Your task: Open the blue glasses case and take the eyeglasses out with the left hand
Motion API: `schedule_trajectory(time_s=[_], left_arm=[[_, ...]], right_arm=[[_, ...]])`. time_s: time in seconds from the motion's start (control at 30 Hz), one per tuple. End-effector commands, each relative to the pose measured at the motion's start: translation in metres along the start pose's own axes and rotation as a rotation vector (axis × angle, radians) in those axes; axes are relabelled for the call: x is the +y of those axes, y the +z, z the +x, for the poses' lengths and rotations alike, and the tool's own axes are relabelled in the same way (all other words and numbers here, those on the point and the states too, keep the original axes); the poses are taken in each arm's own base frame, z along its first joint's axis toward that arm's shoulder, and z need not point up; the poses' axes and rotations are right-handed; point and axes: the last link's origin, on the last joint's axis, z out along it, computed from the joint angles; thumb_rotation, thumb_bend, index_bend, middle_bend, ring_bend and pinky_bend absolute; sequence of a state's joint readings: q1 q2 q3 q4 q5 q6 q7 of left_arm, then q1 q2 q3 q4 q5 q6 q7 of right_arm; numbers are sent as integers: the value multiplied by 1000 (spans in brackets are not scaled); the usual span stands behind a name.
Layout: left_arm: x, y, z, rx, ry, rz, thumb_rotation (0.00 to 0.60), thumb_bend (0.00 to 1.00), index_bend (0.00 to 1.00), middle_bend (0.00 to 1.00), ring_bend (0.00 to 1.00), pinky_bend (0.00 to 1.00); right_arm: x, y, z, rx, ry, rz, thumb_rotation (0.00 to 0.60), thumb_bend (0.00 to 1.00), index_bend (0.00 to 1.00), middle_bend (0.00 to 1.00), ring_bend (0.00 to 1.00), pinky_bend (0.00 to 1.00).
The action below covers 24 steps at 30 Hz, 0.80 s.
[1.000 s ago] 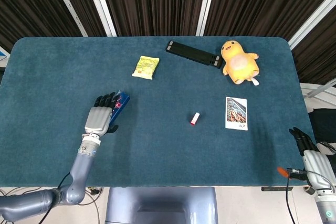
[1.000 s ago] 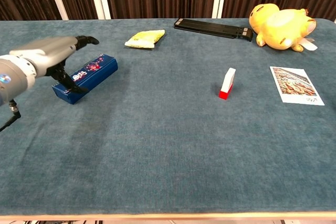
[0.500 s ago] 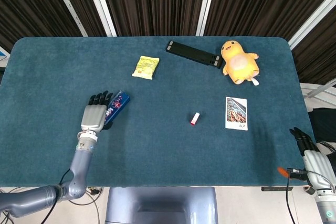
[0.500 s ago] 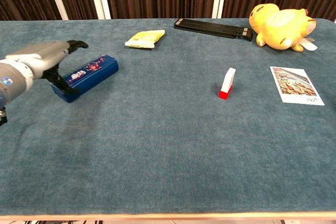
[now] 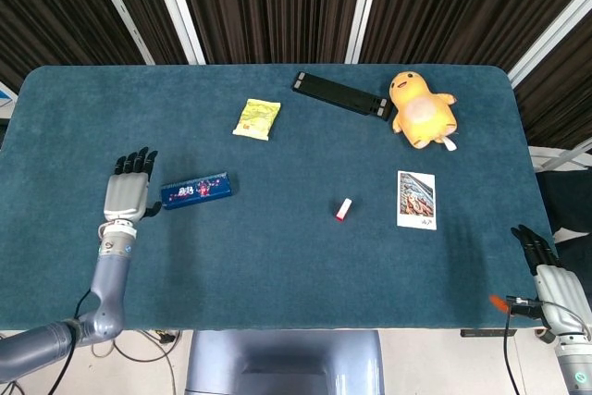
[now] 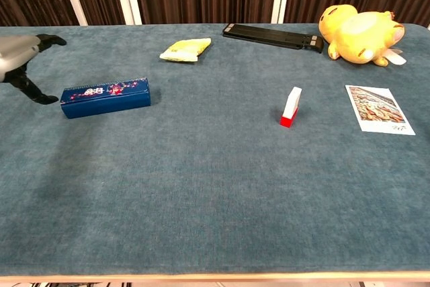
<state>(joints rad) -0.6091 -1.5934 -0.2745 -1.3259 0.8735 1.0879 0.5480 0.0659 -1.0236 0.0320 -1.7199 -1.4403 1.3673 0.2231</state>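
The blue glasses case (image 5: 195, 190) is lying shut on the table (image 5: 296, 284), and the left hand (image 5: 128, 196) is sitting just beside it with fingers spread, holding nothing.

The left hand (image 5: 129, 193) rests above the table (image 5: 277, 284), with the glasses case (image 5: 195, 190) lying just beside it on its right. Farther right sits a small block (image 5: 343, 209), then a photo card (image 5: 416, 199). Beyond the hand lie a snack packet (image 5: 256, 118), a flat bar (image 5: 340, 94) and a plush toy (image 5: 422, 108).
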Motion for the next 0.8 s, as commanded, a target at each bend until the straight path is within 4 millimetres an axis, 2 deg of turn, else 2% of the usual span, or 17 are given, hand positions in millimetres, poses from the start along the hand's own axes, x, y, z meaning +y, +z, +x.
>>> schedule_trajectory(time_s=[0.03,0.27,0.4,0.5,0.63,0.8], left_arm=[[-7,3,1,1,13,11,600,229,0,0,0,61],[-13,6,5,8,1,22,600,229,0,0,0,71],[-10,-2,9,7,-12,-1,600,229,0,0,16,211],[-6,-9,14,13,-7,-20,600,229,0,64,81,302],[0,-14,20,9,-10,-33,600,229,18,167,99,303],[7,-12,22,-18,-35,-20,600,241,33,196,98,289]], right_arm=[[0,0,0,0,-1,-1,600,107,0,0,0,200],[0,-1,0,2,-2,-1,600,108,0,0,0,200],[0,-1,0,2,-1,0,600,108,0,0,0,200],[0,-1,1,2,0,2,600,108,0,0,0,199],[0,-1,1,1,2,4,600,108,0,0,0,200],[0,-1,1,-1,5,4,600,109,0,0,0,199]])
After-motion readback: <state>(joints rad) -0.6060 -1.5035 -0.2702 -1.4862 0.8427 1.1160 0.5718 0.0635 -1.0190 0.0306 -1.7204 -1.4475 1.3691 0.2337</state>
